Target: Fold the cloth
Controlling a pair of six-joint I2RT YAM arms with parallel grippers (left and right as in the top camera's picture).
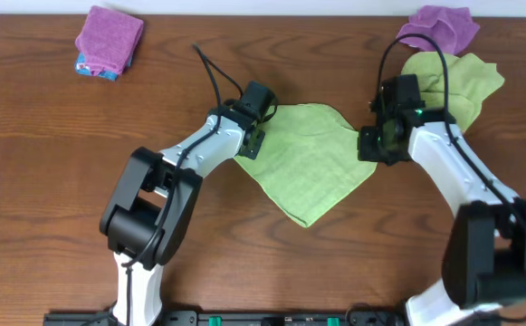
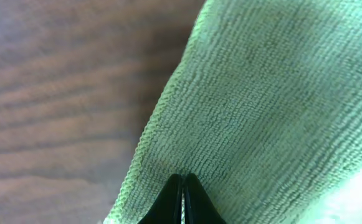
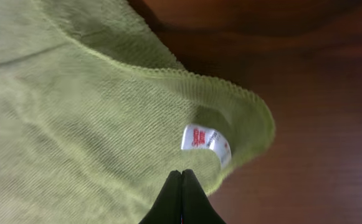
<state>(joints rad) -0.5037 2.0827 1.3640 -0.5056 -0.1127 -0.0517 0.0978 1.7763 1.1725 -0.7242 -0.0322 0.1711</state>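
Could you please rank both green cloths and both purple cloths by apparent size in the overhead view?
1. central lime-green cloth
2. crumpled lime-green cloth, partly hidden
3. left purple cloth and right purple cloth: alike

2 lime-green cloths [image 1: 312, 163] [image 1: 466, 81]; 2 purple cloths [image 1: 109, 36] [image 1: 444, 25]; 2 grippers [image 1: 255, 140] [image 1: 380, 145]; 1 table [image 1: 27, 136]

The cloth [image 1: 310, 163] on the desk [image 1: 45, 136] and its neighbours.
The left end effector [image 1: 255, 140] meets the cloth's left corner, the right end effector [image 1: 376, 145] hovers above its right corner, beside the tag [image 3: 205, 142]. Right of the cloth, farther back, lies a second cloth [image 1: 469, 83]; a crumpled cloth [image 1: 440, 27] farther back still; a folded stack [image 1: 109, 41] far back-left.
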